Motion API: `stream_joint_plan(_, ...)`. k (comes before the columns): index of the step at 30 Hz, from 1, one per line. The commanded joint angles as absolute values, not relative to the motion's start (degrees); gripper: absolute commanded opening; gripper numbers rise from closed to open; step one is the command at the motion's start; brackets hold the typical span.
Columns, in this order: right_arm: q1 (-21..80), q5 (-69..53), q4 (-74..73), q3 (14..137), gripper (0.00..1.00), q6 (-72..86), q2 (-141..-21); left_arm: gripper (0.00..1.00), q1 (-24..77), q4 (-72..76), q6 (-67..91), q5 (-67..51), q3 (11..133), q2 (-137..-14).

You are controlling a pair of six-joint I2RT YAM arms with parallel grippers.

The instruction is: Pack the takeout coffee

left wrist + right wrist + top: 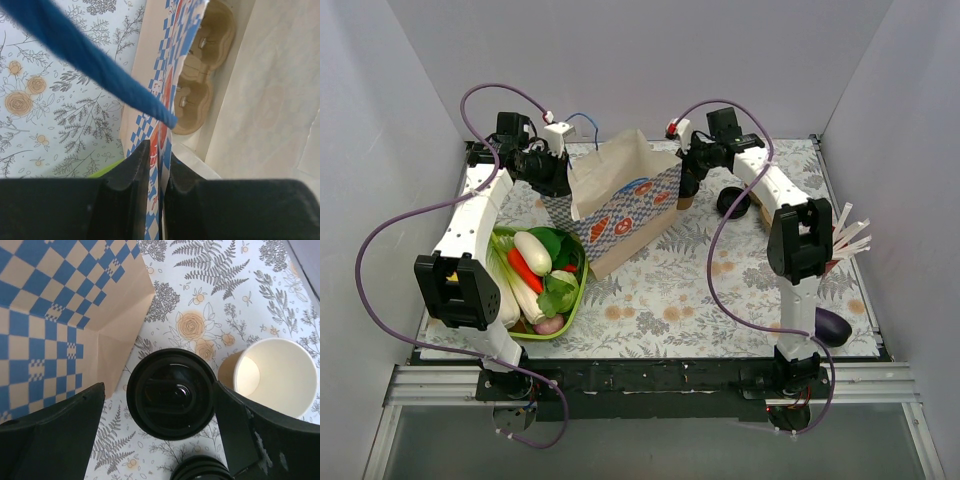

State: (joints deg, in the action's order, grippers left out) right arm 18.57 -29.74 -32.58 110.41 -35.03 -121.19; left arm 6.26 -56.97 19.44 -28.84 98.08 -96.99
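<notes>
Right gripper (159, 390): jaws wide apart, with a round black lid (172, 392) between its fingers, flat face up. Just outside one finger the tan paper cup (272, 375) stands upright on the floral counter (210, 285), long axis vertical, its white mouth upward and unlidded. Left gripper (157, 155): clamped on the wall of the blue-checked paper bag (167, 85), whose red printing is illegible.

Blue-checked bag (45, 315) — black lid (172, 395) — floral tablecloth (225, 290).
</notes>
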Motion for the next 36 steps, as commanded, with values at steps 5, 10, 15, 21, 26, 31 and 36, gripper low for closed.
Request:
stream_joint_plan(5,19.69,-25.32,-28.48,112.5,0.95,-33.13,-123.49,0.15,5.89,-58.71,19.51,-28.47,98.17,-95.27)
stream_joint_plan(10,19.69,-23.38,-28.13,112.59,0.96,-33.4,-123.75,0.16,5.89,-58.71,19.42,-28.92,97.65,-95.19)
stream_joint_plan(15,19.78,-23.21,-27.78,112.68,0.95,-32.79,-123.57,0.17,5.89,-58.89,19.51,-29.27,97.65,-95.45)
stream_joint_plan(21,19.78,-21.45,-29.44,113.91,0.96,-32.34,-125.24,0.18,5.89,-59.15,19.16,-29.53,97.91,-96.06)
stream_joint_plan(26,19.78,-20.83,-30.58,112.33,0.94,-32.43,-125.07,0.19,5.89,-59.15,19.25,-30.23,98.09,-96.33)
stream_joint_plan(31,19.78,-20.3,-31.11,112.06,0.93,-32.43,-125.59,0.19,5.89,-59.06,19.16,-30.32,98.17,-96.59)
stream_joint_plan(36,19.78,-19.69,-31.46,112.41,0.91,-32.08,-126.3,0.19,5.89,-59.15,19.16,-30.41,97.91,-96.59)
